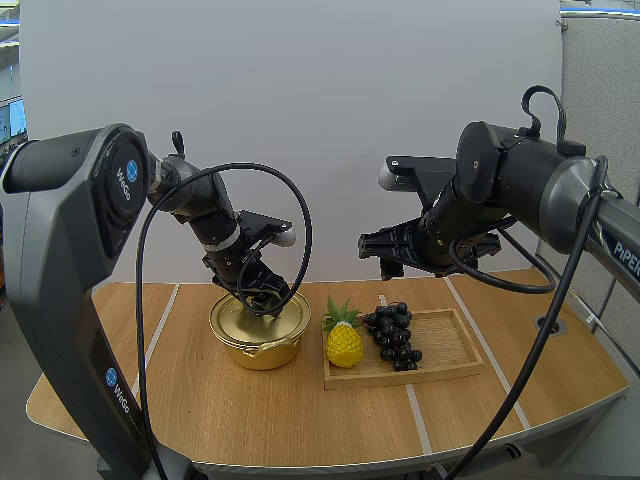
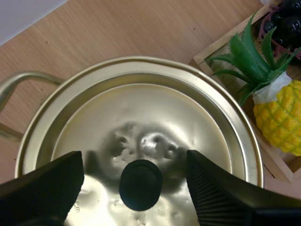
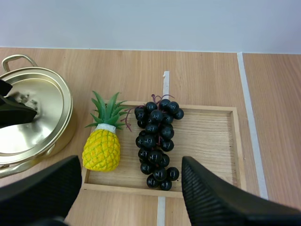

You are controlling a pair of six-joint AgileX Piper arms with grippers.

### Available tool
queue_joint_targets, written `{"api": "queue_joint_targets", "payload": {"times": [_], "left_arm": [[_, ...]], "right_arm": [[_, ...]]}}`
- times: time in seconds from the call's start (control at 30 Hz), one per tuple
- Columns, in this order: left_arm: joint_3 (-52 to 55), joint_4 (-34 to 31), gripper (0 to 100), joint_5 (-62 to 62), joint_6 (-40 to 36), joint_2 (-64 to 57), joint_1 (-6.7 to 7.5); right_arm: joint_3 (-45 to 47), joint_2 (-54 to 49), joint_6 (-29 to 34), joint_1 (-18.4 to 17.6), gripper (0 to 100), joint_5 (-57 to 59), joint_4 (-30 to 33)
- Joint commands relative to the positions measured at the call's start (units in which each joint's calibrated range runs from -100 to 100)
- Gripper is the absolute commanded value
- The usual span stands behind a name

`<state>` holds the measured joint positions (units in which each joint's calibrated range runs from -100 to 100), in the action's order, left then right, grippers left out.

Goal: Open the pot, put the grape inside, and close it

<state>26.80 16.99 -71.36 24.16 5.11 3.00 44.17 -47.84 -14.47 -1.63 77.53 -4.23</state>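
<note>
Opening step: the left end effector (image 2: 135, 157), open and empty, straddles the lid knob (image 2: 140, 184); next it must pinch and lift. The right end effector (image 3: 130, 162), also open and empty, hovers above the grapes (image 3: 156, 141), three o'clock of the pot (image 1: 260, 338).

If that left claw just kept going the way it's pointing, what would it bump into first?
Most likely the golden lid of the pot. The left gripper points down at it, open fingers either side of the black knob, so the knob would pass between them. How near is hard to judge.
</note>
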Motion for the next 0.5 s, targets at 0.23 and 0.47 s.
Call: {"api": "queue_joint_targets", "payload": {"times": [0.23,0.47], "left_arm": [[-0.88,0.00,0,-3.42,0.21,0.04,0.20],[-1.33,0.00,0,-4.06,-0.10,-2.49,0.20]], "right_arm": [[-0.63,-0.11,0.15,0.17,100,-0.92,-0.18],[-0.63,-0.11,0.15,0.17,100,-0.92,-0.18]]}}
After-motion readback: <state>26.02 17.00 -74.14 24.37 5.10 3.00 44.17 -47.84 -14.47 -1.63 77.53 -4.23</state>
